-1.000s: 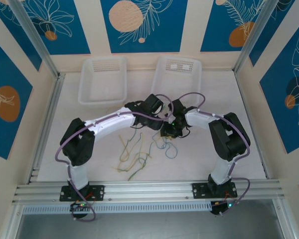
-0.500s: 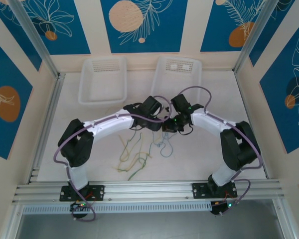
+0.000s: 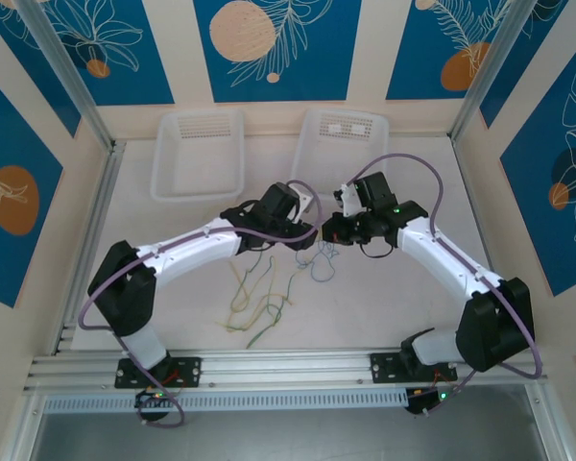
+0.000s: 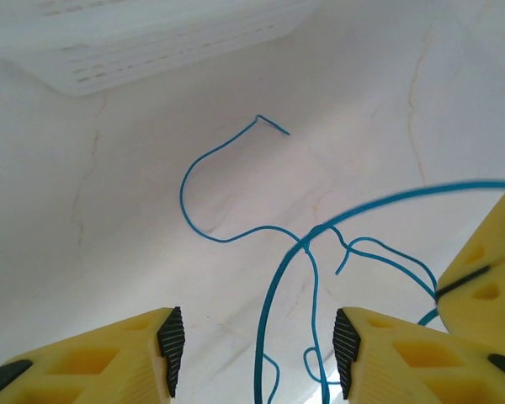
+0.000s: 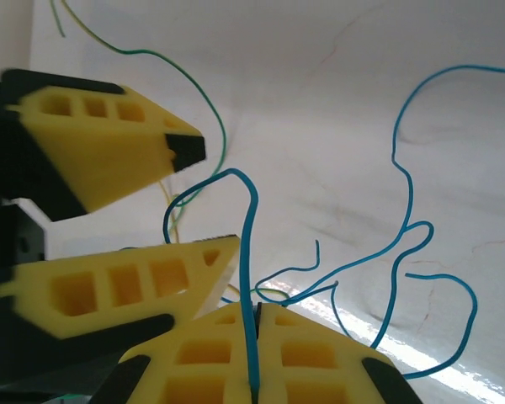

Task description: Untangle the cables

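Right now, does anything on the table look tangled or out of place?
Yes. The blue cables cross in a small knot just ahead of the open left gripper. The right gripper is shut on one strand of them. Nothing looks damaged or spilled.

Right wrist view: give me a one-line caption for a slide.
The right gripper pinches a blue cable while the left gripper sits open close beside it.

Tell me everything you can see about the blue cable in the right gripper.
The blue cable is a thin, wavy, plastic-looking wire. The right gripper is shut on it, held above the white table. From there it rises, arches and curls down near the open left gripper, which seems not to touch it. Further blue loops cross in a tangle; whether they are one cable is unclear.
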Tool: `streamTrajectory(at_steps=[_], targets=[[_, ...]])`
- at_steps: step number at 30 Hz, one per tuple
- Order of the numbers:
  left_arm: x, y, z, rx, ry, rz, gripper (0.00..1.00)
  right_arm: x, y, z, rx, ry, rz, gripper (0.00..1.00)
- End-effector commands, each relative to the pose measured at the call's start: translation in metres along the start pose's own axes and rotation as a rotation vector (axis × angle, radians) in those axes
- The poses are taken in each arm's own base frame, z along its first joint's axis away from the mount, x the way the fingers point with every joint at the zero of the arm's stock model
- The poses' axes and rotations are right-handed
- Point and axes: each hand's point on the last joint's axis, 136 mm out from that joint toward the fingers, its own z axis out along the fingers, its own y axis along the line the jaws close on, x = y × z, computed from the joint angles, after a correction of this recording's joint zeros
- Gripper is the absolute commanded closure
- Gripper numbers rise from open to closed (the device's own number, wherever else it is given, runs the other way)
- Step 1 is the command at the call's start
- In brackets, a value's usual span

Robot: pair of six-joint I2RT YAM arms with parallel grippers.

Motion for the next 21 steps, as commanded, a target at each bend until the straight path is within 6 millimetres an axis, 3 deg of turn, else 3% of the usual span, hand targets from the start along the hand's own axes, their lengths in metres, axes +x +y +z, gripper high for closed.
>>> streamTrajectory(at_steps=[1,7,11,14,17,21], targets=[[-0.022,-0.022,-0.021,0.125,-0.088,0.033,0.45,-0.003,0.03,-0.027,-0.113,0.0,-0.044,1.0],[-0.039,-0.04,-0.052,0.215,-0.197,0.119,0.42,-0.011,0.047,-0.053,-0.153,-0.04,-0.1,1.0],[-0.038,-0.047,-0.051,0.258,-0.201,0.132,0.59,-0.014,0.063,-0.064,-0.235,-0.067,-0.113,1.0],[-0.033,-0.049,-0.042,0.273,-0.166,0.117,0.81,-0.014,0.067,-0.062,-0.248,-0.061,-0.115,1.0],[-0.034,-0.047,-0.039,0.265,-0.172,0.106,0.9,-0.014,0.062,-0.062,-0.22,-0.069,-0.107,1.0],[-0.037,-0.04,-0.043,0.215,-0.186,0.113,0.92,-0.016,0.055,-0.064,-0.189,-0.086,-0.098,1.0]])
